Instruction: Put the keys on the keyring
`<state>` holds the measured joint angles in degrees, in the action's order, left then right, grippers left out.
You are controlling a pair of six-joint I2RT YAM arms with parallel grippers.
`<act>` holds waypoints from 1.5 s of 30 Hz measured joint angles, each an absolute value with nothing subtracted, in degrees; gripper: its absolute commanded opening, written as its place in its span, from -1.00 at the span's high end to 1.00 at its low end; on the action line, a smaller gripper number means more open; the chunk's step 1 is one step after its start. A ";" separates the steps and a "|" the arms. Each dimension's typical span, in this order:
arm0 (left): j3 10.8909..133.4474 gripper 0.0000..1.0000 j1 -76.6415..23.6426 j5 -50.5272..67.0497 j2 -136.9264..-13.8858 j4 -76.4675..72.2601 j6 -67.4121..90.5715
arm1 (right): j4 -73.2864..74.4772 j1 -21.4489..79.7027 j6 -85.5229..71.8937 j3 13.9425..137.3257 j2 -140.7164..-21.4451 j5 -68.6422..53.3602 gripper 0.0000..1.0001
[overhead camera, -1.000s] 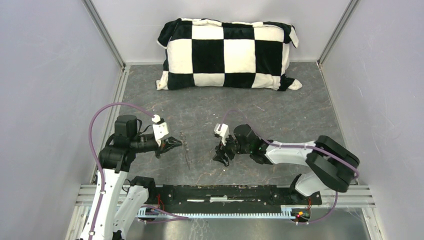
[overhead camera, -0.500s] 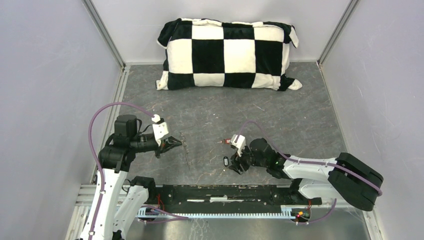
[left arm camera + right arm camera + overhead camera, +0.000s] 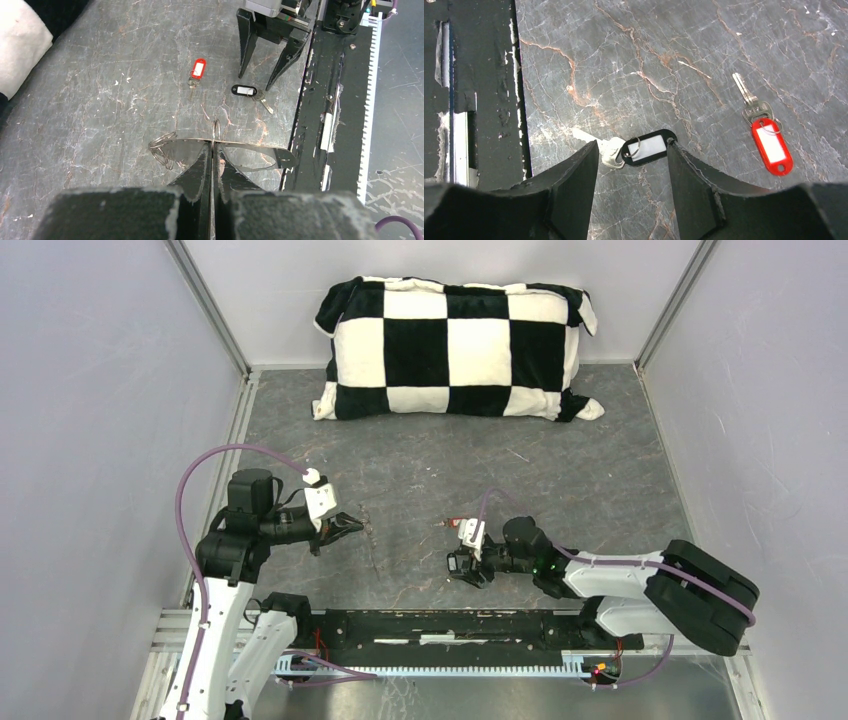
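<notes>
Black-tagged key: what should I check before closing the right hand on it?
1. Right hand open: ok.
2. Black-tagged key between its fingertips: ok.
3. Red-tagged key outside the grasp: ok, it lies apart on the table.
4. Left hand shut on the keyring: ok.
5. Right hand low enough to catch the tag: cannot tell.
</notes>
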<state>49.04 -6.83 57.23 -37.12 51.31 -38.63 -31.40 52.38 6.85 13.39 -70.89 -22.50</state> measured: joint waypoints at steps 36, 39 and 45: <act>49.89 0.96 -6.83 56.97 -38.20 51.40 -38.63 | -37.39 52.36 10.35 13.26 -80.23 -25.41 0.74; 49.89 0.96 -6.83 56.95 -38.06 51.40 -38.63 | -37.39 52.36 10.22 13.26 -80.20 -25.39 0.83; 49.89 0.96 -6.83 56.90 -37.82 51.66 -38.63 | -37.12 52.38 9.52 13.26 -79.83 -25.32 0.25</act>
